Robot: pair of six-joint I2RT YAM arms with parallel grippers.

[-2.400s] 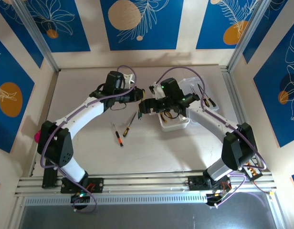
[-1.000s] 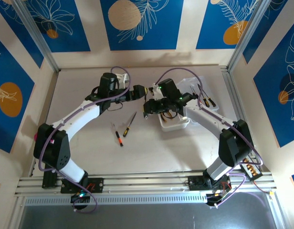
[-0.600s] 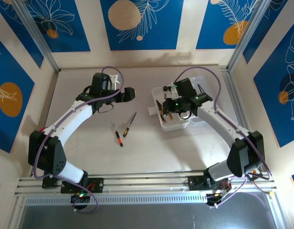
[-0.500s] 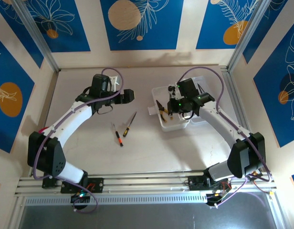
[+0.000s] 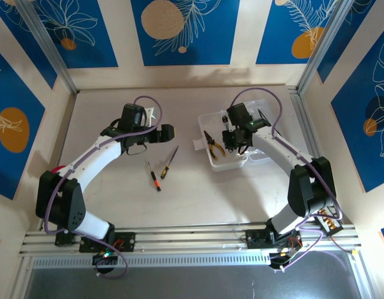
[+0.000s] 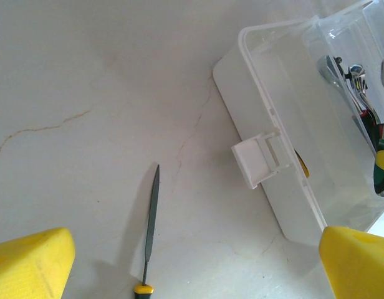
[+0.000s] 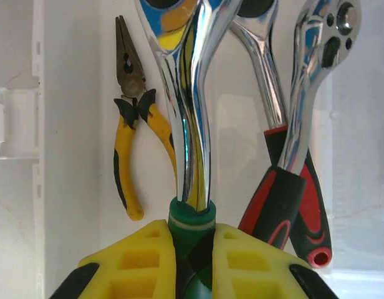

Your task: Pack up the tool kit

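Mid-frame, the right hand (image 7: 193, 249) pinches a chrome tool (image 7: 191, 124) over the clear box (image 7: 80, 187); the left hand (image 5: 165, 132) is spread. Next, probably: lower it in and release.

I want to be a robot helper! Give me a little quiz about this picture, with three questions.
1. True or false: the yellow pliers lie outside the clear box.
2. Pick one. The right claw is shut on: A) the yellow pliers, B) the chrome wrench with a green collar, C) nothing at all.
3. Count: how many thin screwdrivers lie on the table to the left of the box?

Key: 1 false, they lie inside it. 2 B. 3 two.
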